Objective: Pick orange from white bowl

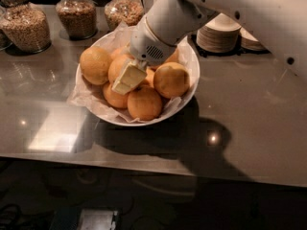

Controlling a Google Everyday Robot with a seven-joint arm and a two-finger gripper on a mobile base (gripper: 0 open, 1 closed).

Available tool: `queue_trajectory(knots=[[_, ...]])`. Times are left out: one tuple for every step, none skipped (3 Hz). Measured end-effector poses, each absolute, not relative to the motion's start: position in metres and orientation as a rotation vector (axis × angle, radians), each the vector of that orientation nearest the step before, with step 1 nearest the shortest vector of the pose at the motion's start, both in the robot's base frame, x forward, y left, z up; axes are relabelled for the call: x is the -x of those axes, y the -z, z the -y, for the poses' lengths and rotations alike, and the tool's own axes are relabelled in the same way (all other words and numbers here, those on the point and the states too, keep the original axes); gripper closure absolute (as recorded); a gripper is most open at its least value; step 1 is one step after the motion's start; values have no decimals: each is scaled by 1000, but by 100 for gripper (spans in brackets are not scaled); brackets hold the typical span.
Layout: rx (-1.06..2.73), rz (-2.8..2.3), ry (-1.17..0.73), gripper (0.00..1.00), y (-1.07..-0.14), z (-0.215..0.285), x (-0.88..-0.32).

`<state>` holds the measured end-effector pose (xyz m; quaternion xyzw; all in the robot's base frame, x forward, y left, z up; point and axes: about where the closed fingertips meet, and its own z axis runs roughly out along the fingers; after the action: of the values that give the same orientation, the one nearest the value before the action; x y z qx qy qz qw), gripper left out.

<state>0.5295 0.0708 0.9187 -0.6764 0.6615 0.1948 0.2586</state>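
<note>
The white bowl [184, 97], lined with crinkled white paper, stands on the grey counter and holds several yellow-orange oranges. One orange [96, 63] lies at the left, one [171, 79] at the right and one [144, 103] at the front. No dark streak shows on any of them. My gripper [127, 79] reaches down from the upper right into the middle of the bowl. It rests against a middle orange [118, 67], between the left and right ones. The white arm hides the back of the bowl.
Three glass jars of grains [25, 25] [76, 14] [123, 8] stand behind the bowl at the left. Stacks of plates [218, 32] stand at the back right. The counter's front edge [144, 164] runs below the bowl.
</note>
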Motion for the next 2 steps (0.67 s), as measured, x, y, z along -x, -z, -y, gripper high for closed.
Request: queue_trajectory(knots=[[1813, -1708, -636, 100, -933, -68, -528], [1744, -1468, -820, 100, -974, -36, -527]])
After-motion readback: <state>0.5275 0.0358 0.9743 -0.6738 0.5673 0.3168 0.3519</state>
